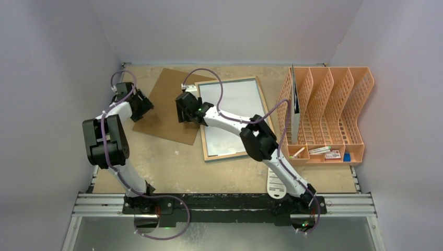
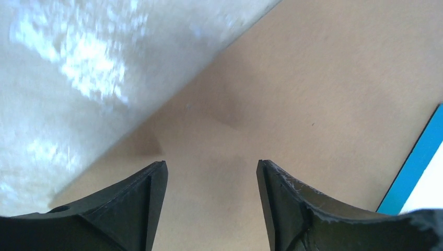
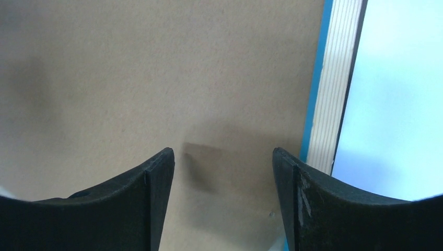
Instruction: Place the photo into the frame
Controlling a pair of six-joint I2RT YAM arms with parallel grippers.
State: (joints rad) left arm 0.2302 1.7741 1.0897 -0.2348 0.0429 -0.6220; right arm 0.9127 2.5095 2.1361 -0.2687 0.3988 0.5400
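Brown board (image 1: 167, 107) against frame (image 1: 225, 156), orange rack (image 1: 334, 104) right

This is a robotics lab test cell: two white-and-black robot arms, the left arm (image 1: 107, 138) and the right arm (image 1: 235, 128), are bolted side by side to an aluminium rail (image 1: 350, 205) at the near edge of a worn particle-board bench (image 1: 172, 167). Plain pale walls (image 1: 47, 78) box the bench in on three sides. The only furnishings are staged props, an orange file rack (image 1: 334, 104) with small items in it, a picture frame (image 3: 338, 78) and a brown board.
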